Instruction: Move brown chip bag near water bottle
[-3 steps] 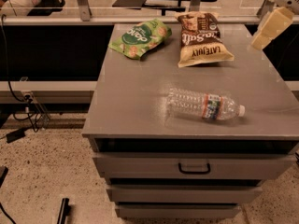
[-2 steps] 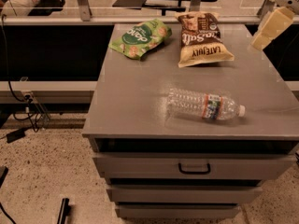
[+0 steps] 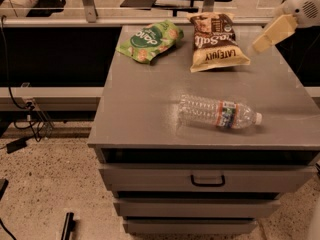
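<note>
Cream gripper (image 3: 262,41), opening not discernible, has been nudged toward the crinkly brown chip bag (image 3: 217,41) at the grey counter (image 3: 145,114) far edge; bag and clear ribbed plastic water bottle (image 3: 217,113) left unmoved, grasp not yet made

Brown chip bag (image 3: 217,41) flat rear; water bottle (image 3: 217,113) sideways front; hand (image 3: 262,44) near bag

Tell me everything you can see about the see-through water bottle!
The clear ribbed plastic water bottle lies on its side on the grey cabinet top, toward the front edge, with its white cap pointing right. A small multicoloured label wraps it near the cap end. Only the cabinet top touches it. The brown and cream chip bag lies apart behind it, and the robot's cream pincer hovers away at the back right.
</note>
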`<action>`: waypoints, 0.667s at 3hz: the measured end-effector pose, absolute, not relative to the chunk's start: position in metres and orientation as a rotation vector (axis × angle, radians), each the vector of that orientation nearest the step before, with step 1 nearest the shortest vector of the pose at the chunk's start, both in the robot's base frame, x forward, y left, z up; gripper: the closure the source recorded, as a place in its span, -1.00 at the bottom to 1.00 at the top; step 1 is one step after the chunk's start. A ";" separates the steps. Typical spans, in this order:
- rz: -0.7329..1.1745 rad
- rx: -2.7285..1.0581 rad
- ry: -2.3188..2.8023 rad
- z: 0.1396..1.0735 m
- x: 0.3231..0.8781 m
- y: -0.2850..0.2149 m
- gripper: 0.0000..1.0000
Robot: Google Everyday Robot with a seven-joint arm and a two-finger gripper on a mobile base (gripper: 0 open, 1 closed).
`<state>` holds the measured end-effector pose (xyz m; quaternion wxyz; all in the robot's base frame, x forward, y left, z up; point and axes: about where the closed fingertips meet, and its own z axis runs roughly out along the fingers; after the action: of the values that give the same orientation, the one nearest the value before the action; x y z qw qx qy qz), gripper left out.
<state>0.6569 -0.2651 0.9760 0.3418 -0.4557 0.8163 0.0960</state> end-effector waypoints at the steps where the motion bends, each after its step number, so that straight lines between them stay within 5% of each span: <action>1: 0.369 -1.104 2.127 0.963 0.672 -0.251 -1.00; 2: 0.396 -1.065 2.137 0.944 0.692 -0.239 -1.00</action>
<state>0.6919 -0.2385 0.9438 0.3528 -0.4118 0.8261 0.1532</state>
